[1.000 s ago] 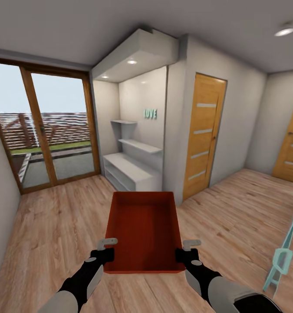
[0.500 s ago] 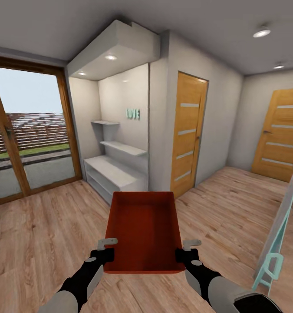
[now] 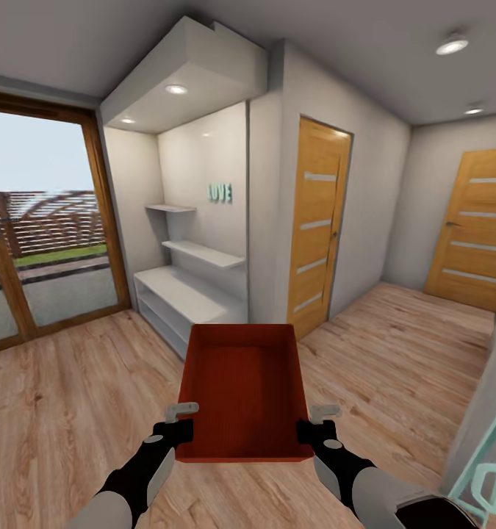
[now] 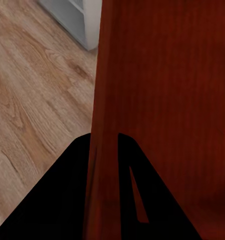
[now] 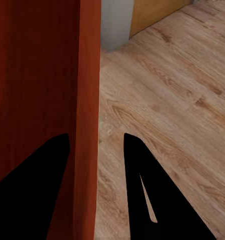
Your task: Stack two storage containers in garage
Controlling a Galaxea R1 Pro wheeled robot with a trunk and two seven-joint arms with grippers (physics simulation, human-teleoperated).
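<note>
A matt, faintly streaked orange-red surface is being shown on the storage container (image 3: 244, 389), plastic by the look of it. Light wood planks with visible grain are being seen across the floor (image 3: 64, 411). Varnished golden wood is being shown on the doors (image 3: 317, 220), smooth white paint on the shelves (image 3: 196, 253), clear glass in the glazed doors (image 3: 53, 220).

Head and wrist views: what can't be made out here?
- Container underside: head view, hidden by its own walls.
- Left gripper and right gripper pad contact: wrist views, fingers render as black silhouettes.
- Teal frame: head view, cut by the edge.
</note>
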